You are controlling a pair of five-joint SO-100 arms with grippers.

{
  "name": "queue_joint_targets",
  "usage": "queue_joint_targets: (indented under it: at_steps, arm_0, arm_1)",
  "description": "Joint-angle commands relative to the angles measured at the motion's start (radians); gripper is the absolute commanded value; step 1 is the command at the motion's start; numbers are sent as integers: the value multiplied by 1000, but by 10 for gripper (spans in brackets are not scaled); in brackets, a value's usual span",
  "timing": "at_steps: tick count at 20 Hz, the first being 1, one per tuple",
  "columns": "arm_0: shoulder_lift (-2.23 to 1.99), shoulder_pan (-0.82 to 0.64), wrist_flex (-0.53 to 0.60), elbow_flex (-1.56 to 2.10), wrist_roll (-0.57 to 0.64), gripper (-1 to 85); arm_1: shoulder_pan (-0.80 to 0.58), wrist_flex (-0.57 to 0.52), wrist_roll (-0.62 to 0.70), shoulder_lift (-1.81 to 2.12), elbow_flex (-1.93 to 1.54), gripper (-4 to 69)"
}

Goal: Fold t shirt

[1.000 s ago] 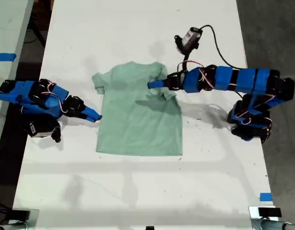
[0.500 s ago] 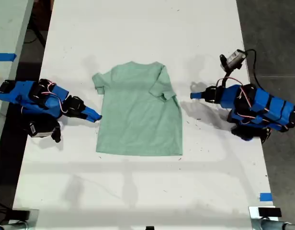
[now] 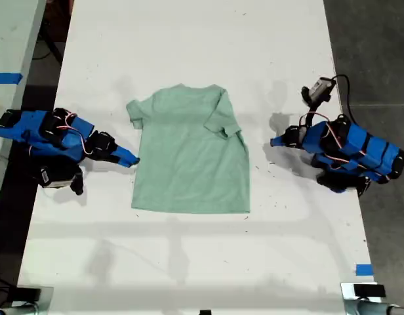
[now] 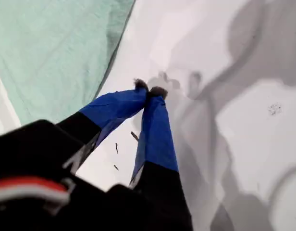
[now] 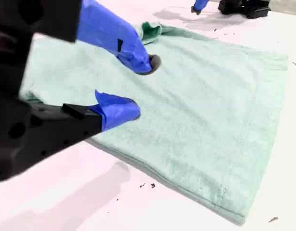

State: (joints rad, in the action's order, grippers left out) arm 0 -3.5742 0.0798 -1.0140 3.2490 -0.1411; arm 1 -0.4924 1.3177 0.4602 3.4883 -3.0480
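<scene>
Since half a second ago, my first gripper [image 3: 274, 142] has dropped a little lower over the white table [image 3: 189, 262] at the exterior view's right, and it is drawn well back from the shirt it reached over a second ago. Its blue fingers [image 4: 155, 130] meet at the tips, jaws together, holding nothing, with bare tabletop under them and the shirt's edge off to one side.

Lying flat near the table's middle is the pale mint-green t shirt [image 3: 189, 161], collar toward the exterior view's top. The sleeve on the exterior view's right is folded in over the body; the other sleeve still sticks out at the exterior view's left.

At the exterior view's left, my second gripper [image 3: 132, 159] has not shifted, resting just beside the shirt's edge. Its wrist view shows the jaws apart, tips [image 5: 120, 109] poised over the cloth and gripping nothing.

A black cable [image 3: 343, 88] loops near the first arm's camera. Blue tape [image 3: 364, 270] marks the table's edge at the exterior view's lower right. Small dark specks dot the tabletop.
</scene>
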Motion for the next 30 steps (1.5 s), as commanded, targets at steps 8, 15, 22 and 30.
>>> queue_joint_targets:
  at_steps: [8,15,22,30]
  arm_0:
    - [-8,3,-2,40,11,115]
    - [-8,3,-2,40,11,115]
    - [-8,3,-3,40,11,115]
    - [-8,3,-3,40,11,115]
  arm_1:
    - [44,3,-18,12,-66,12]
    - [52,3,229,12,-66,41]
    - [54,3,301,12,-64,39]
    - [54,3,302,12,-64,39]
